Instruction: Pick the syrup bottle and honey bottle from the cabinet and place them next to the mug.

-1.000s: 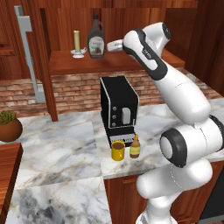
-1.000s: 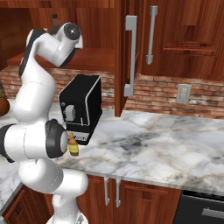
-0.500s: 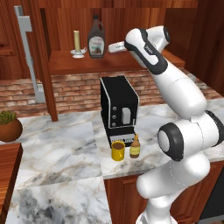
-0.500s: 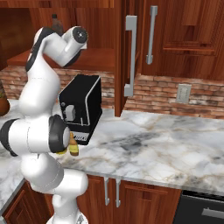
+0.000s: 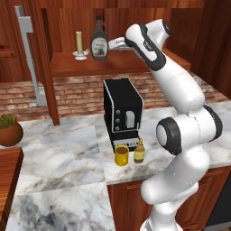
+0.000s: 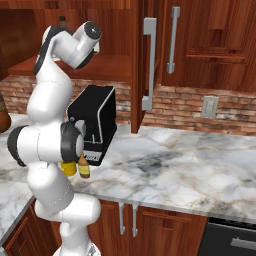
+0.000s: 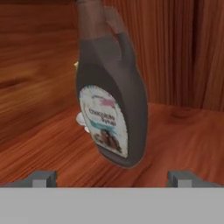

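Observation:
The syrup bottle (image 5: 99, 39), a big dark brown jug with a white label, stands upright on the cabinet shelf (image 5: 90, 66). My gripper (image 5: 110, 43) hangs just to its right, open and holding nothing. In the hand view the syrup bottle (image 7: 111, 96) looms close ahead, centred between the two fingertips (image 7: 41, 178), which stand wide apart and short of it. Down on the counter the small amber honey bottle (image 5: 139, 152) stands right beside the yellow mug (image 5: 121, 155). From the right base view the honey bottle (image 6: 83, 167) peeks out beside my arm.
A cream candle on a white holder (image 5: 80, 43) stands left of the syrup bottle. The black coffee machine (image 5: 122, 113) sits under the shelf, behind the mug. A potted plant (image 5: 9, 131) is at the far left. A cabinet post (image 5: 47, 67) rises from the counter.
The arm has stretched further into the cabinet, bringing the open gripper left and closer to the syrup bottle. Bottles and mug have not moved.

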